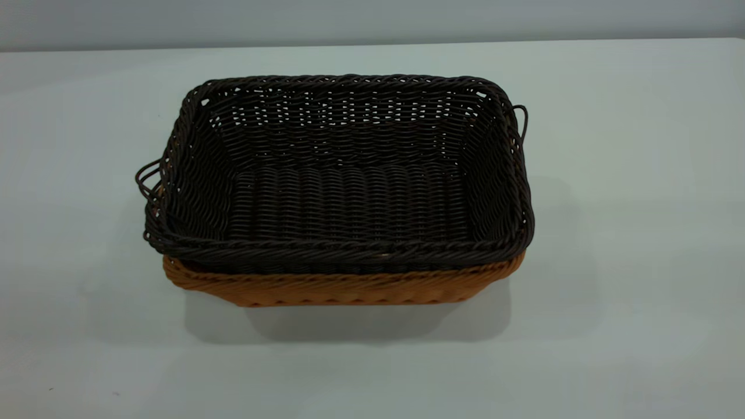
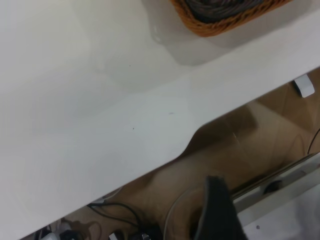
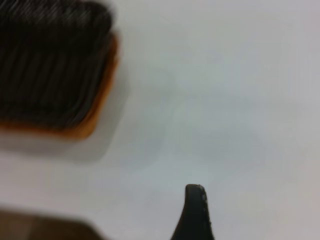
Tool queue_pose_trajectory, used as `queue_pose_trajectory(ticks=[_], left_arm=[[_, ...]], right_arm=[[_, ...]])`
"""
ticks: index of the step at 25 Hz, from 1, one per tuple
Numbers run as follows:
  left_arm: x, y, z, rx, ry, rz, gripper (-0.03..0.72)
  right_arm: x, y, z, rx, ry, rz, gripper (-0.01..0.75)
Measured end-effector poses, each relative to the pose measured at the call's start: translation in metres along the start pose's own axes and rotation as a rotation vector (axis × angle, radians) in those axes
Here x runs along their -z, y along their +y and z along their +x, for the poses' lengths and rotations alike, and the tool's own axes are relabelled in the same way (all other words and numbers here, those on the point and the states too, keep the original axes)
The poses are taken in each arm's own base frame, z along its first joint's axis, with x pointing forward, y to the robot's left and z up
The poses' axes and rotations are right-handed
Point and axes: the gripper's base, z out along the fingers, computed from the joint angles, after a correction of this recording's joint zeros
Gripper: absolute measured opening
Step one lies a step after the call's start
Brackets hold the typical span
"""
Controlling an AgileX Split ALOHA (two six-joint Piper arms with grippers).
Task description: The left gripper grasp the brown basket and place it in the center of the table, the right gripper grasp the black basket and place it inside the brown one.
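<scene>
The black basket (image 1: 349, 198), rectangular dark woven wicker with thin loop handles, sat nested inside the brown basket (image 1: 343, 288) at the middle of the white table (image 1: 628, 244). Only the wrist views showed grippers: one finger of the left gripper (image 2: 216, 210) over the table's edge, one finger of the right gripper (image 3: 196, 212) over bare tabletop; neither jaw's opening could be told.

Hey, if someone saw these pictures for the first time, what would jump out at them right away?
The black basket sits nested inside the brown basket near the middle of the white table, its dark rim riding above the orange-tan one. No arm shows in the exterior view; each wrist view shows only one dark fingertip, away from the baskets.
</scene>
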Motion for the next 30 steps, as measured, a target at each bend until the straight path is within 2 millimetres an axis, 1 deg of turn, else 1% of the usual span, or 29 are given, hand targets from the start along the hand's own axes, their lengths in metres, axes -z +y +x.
queue_pose_trajectory(ticks=[4, 10, 13, 17, 21, 30], left_arm=[[0.0, 0.001, 0.0, 0.031, -0.001, -0.022, 0.446], [0.003, 0.006, 0.003, 0.166, -0.026, -0.118, 0.446], [0.009, 0.006, 0.009, 0.236, -0.094, -0.178, 0.446], [0.02, 0.0, 0.023, 0.298, -0.224, -0.257, 0.446], [0.026, -0.006, 0.035, 0.334, -0.316, -0.316, 0.446], [0.026, -0.006, 0.035, 0.344, -0.317, -0.329, 0.446]], right_arm=[[0.012, 0.001, 0.009, -0.063, -0.104, 0.097, 0.531], [0.013, 0.001, 0.01, -0.068, -0.105, 0.104, 0.531], [0.013, 0.001, 0.01, -0.068, -0.105, 0.104, 0.531], [0.013, 0.001, 0.01, -0.068, -0.105, 0.104, 0.531], [0.013, 0.001, 0.01, -0.068, -0.105, 0.104, 0.531], [0.013, 0.001, 0.01, -0.068, -0.105, 0.104, 0.531]])
